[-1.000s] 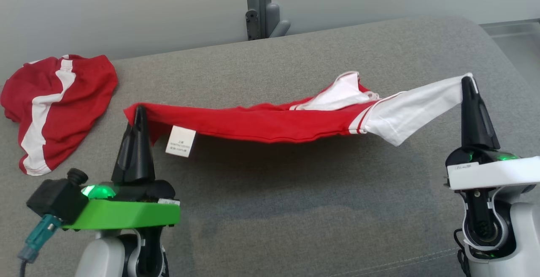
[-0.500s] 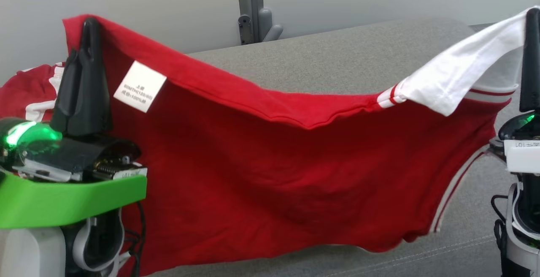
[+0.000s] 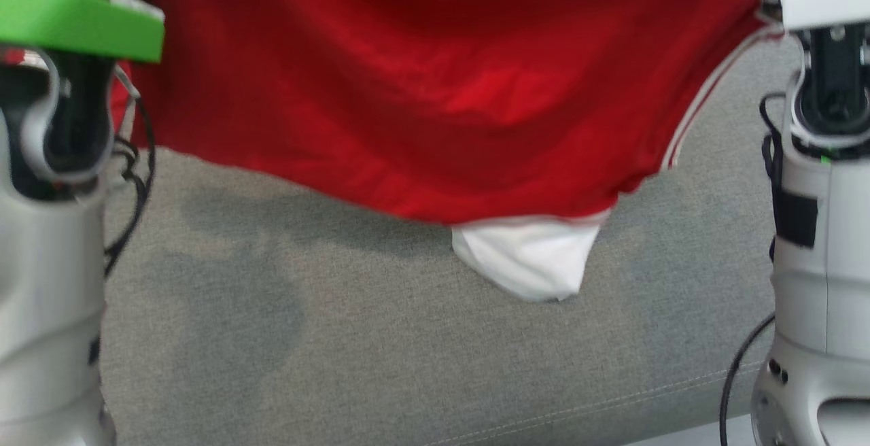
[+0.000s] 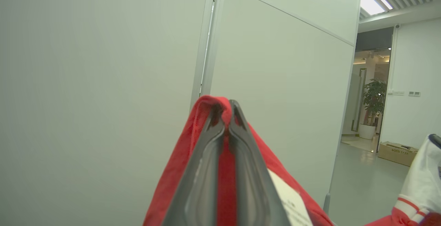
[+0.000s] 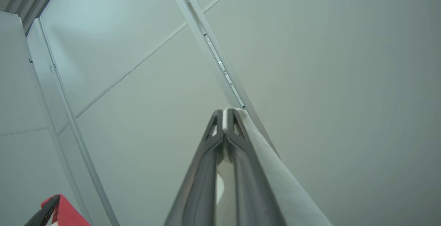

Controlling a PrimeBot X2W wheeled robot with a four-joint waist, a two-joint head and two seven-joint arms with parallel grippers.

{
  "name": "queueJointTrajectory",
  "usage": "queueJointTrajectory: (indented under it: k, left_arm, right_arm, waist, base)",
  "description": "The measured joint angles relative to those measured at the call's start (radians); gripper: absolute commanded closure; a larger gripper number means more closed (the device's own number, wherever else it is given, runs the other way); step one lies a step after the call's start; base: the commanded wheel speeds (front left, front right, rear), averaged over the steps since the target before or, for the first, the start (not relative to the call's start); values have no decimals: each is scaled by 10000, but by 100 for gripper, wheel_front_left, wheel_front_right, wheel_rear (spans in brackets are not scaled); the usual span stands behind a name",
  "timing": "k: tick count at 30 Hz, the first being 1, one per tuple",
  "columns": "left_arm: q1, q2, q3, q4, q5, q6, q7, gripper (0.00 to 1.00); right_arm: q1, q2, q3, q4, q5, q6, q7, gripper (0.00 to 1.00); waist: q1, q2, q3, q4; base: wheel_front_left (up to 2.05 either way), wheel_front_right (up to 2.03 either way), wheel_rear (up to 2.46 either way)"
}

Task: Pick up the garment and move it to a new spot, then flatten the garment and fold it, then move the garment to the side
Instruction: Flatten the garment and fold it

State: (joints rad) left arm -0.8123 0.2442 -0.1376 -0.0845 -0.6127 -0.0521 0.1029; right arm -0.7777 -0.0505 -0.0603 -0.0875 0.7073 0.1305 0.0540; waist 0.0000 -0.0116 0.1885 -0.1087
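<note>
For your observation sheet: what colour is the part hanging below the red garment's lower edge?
White part of the garment; the head view shows it best.

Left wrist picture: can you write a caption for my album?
The left gripper pinches a corner of the red garment, held up in front of a pale wall.

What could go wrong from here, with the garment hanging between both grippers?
1. Both holds are tip pinches: the left gripper on a red edge, the right gripper on white fabric. Either could slip out.
2. A white sleeve dangles below the garment, above the grey cushion; it may tuck under when laid down.
3. Loose black cables hang by the left forearm beside the cloth and might snag it.
</note>
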Motion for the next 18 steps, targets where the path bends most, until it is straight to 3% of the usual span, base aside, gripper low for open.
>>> queueJointTrajectory:
  k: [8, 11, 18]
  left_arm:
    - [-4005, 548, -198, 3772, 1181, -238, -650, 100]
    - [-5052, 525, -35, 5102, 1354, -77, -1400, 100]
    - [-6606, 619, -150, 7095, 1835, -224, -2886, 100]
  right_arm:
    - [-4648, 10, 650, 4414, -589, 0, -1507, 100]
    - [-5985, 12, 940, 5985, -535, 0, -2255, 100]
    - [-7868, -8, 1929, 7486, 328, 0, -3116, 100]
  waist:
    - [1, 0, 1152, -201]
    - [2, 0, 1460, -353]
    - [1, 0, 2194, -743]
  base:
    - [0, 0, 0]
    - [0, 0, 0]
    - [0, 0, 0]
